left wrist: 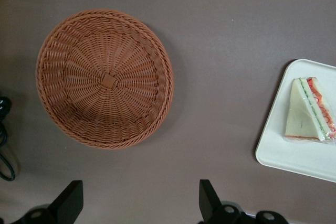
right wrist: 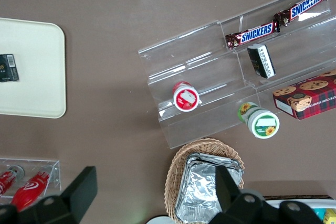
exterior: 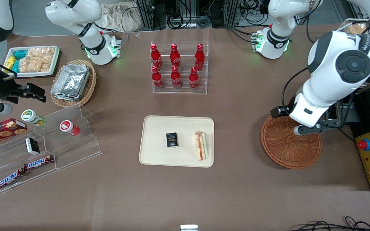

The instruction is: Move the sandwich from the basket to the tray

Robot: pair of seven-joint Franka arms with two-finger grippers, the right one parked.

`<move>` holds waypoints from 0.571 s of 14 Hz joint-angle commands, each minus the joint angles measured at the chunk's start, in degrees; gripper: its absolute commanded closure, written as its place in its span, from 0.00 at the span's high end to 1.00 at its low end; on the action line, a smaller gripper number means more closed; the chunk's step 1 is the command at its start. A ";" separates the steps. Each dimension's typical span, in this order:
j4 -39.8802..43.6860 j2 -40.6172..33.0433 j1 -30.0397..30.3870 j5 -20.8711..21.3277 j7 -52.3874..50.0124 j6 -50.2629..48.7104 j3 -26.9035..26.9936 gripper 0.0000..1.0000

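The sandwich (exterior: 201, 146) lies flat on the tray (exterior: 154, 154) at lower centre of the front view, along the tray's edge nearest the basket (exterior: 290, 153), with its orange-red and green filling showing along one long side; judged from this, the transfer itself looks done. A small black box (exterior: 172, 140) sits beside it on the same tray, apart from it. The basket is empty, its woven bottom fully bare in the wrist view, and it rests on the brown surface (exterior: 236, 192) at centre right of the front frame, well apart from the tray. The gripper (left wrist: 140, 203) hangs above the surface just beside the basket, by the rim farther from the front camera, which suggests a position clear of both the tray and the sandwich. Its fingers (left wrist: 68, 200) stand wide apart, with nothing between them and touching nothing; only bare surface shows in the gap.
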 commanded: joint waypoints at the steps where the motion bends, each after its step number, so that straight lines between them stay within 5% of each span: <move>1: -1.96 -4.23 -0.98 -3.43 8.94 -2.22 5.55 1.00; 4: -2.05 -6.44 -12.39 -6.43 17.31 -3.89 21.02 0.99; 8: 2.94 -2.77 -13.31 -5.64 20.94 -4.77 22.83 1.00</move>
